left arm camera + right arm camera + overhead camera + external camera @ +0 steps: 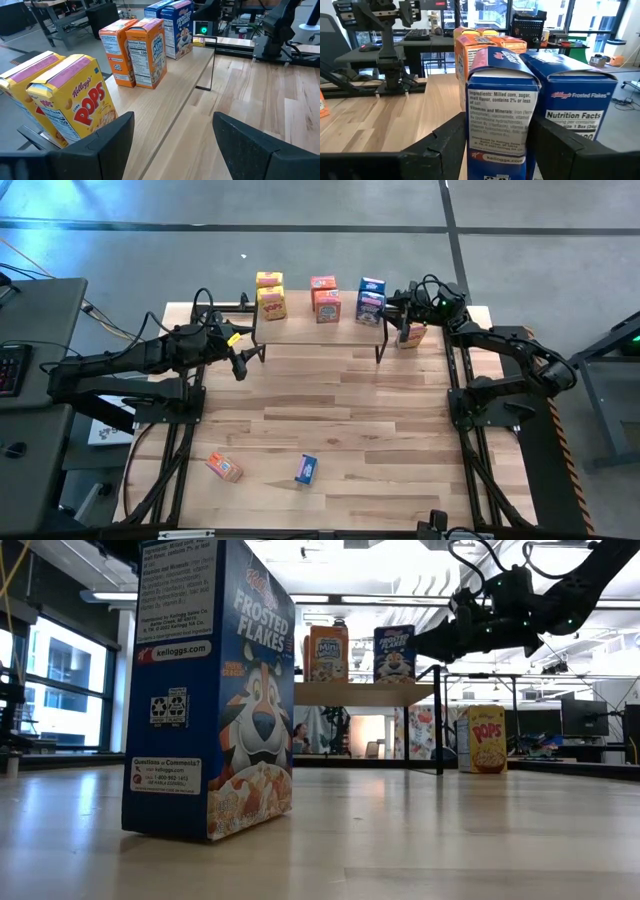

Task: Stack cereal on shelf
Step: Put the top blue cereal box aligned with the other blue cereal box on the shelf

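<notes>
Straddling a small blue cardboard cereal box (pixel 502 112) standing on the light wood shelf (pixel 320 330), the right gripper (pixel 496 145) is seemingly letting go, fingers slightly parted beside its walls; next comes backing away cleanly without toppling it.

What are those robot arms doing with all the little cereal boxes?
They are putting cereal boxes on the shelf. Six stand there now: two yellow boxes, two orange-red boxes and two blue boxes. The right tool is at the blue box nearest it, fingers on either side. The left tool waits open by the shelf's other end. One yellow box stands beside the shelf, and an orange-red box and a blue box wait on the table.
</notes>
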You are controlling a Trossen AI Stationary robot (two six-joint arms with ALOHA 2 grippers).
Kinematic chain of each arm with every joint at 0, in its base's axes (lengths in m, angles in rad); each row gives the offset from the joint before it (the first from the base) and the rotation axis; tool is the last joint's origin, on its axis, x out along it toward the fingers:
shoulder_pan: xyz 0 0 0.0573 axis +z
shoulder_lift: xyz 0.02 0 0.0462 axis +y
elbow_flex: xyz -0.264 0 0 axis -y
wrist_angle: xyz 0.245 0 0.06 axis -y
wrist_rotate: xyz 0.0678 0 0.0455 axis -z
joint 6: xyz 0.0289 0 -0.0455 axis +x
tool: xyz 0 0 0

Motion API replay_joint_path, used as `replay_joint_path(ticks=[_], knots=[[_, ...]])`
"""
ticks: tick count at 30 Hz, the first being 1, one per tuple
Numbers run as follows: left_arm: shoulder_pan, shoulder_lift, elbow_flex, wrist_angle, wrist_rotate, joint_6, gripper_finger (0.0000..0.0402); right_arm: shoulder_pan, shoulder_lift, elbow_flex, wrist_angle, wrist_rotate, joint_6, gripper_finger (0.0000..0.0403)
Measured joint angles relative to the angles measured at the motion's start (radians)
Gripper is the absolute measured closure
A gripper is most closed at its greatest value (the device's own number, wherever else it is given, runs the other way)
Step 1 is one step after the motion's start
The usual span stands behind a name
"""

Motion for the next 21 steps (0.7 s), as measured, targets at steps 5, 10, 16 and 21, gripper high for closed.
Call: replay_joint_path(ticks=[5,10,16,21], knots=[[0.000,0.000,0.000,0.000,0.000,0.000,0.0140,0.000,0.000,0.000,0.003,0.000,0.015,0.0205],[0.000,0.000,0.000,0.000,0.000,0.000,0.0140,0.000,-0.002,0.000,0.003,0.006,0.028,0.0205],[0.000,0.000,0.000,0.000,0.000,0.000,0.0140,0.000,-0.050,0.000,-0.026,0.047,0.034,0.0205],[0.000,0.000,0.000,0.000,0.000,0.000,0.0140,0.000,-0.064,0.000,-0.075,0.048,0.016,0.0205]])
